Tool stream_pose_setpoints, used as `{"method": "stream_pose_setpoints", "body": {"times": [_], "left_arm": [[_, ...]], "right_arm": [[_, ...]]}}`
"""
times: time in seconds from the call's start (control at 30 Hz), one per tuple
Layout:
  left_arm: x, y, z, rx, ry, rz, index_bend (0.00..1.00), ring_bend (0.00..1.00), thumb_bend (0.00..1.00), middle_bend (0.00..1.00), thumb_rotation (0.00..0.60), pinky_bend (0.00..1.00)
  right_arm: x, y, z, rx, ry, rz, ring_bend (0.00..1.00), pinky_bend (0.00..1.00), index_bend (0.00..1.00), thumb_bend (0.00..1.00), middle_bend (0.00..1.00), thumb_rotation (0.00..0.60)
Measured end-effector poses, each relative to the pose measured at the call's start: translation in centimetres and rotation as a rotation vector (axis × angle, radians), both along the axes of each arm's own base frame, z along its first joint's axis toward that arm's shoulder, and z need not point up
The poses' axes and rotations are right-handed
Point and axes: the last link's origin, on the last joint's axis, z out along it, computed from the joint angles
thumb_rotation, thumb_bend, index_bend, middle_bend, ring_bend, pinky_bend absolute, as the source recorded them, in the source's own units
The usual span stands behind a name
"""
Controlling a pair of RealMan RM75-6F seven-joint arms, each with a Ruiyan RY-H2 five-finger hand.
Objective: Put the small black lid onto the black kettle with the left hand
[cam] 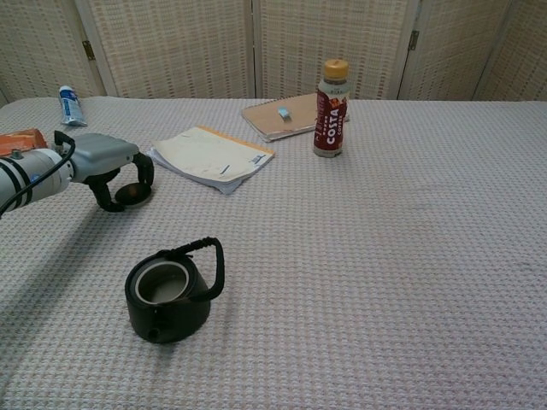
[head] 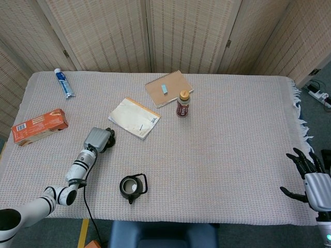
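The black kettle (head: 132, 187) (cam: 167, 295) stands near the table's front edge, mouth uncovered, handle folded to its right. The small black lid (cam: 133, 196) lies flat on the cloth behind it and to the left. My left hand (head: 99, 139) (cam: 115, 171) is lowered over the lid, the thumb and a finger curled down around its rim; in the head view the hand hides the lid. My right hand (head: 309, 178) hangs off the table's front right corner, fingers spread, holding nothing.
A white booklet (head: 134, 118) (cam: 209, 156) lies just right of the left hand. Behind it are a brown notebook (head: 168, 88) and a Costa bottle (head: 182, 103) (cam: 331, 108). An orange box (head: 40, 126) and a toothpaste tube (head: 63, 83) lie at the left.
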Motion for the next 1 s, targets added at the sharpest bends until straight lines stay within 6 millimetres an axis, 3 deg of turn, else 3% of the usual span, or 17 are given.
{"method": "stream_pose_setpoints", "body": {"times": [0.23,0.57,0.8,1.0], "left_arm": [[-0.2,0.1,0.3,0.013,-0.026,-0.002,0.43,0.82,0.25,0.41,0.600,0.89],[-0.1,-0.9,2.1,0.009,-0.070,-0.042,0.44,0.83,0.25,0.42,0.600,0.90],[1.0,-3.7,4.3,-0.017,-0.095,-0.152,0.44,0.83,0.25,0.43,0.600,0.90],[2.5,-7.3,5.6,-0.065,-0.110,-0.269,0.44,0.83,0.25,0.43,0.600,0.90]], "right_arm": [[0.1,0.0,0.0,0.000,0.000,0.000,0.20,0.00,0.14,0.00,0.09,0.600],[0.3,-0.1,0.0,0.001,0.003,0.011,0.20,0.00,0.14,0.00,0.09,0.600],[0.6,-0.4,-0.3,0.010,0.004,0.024,0.20,0.00,0.14,0.00,0.09,0.600],[0.9,-0.5,-0.4,0.015,0.005,0.032,0.20,0.00,0.14,0.00,0.09,0.600]]}}
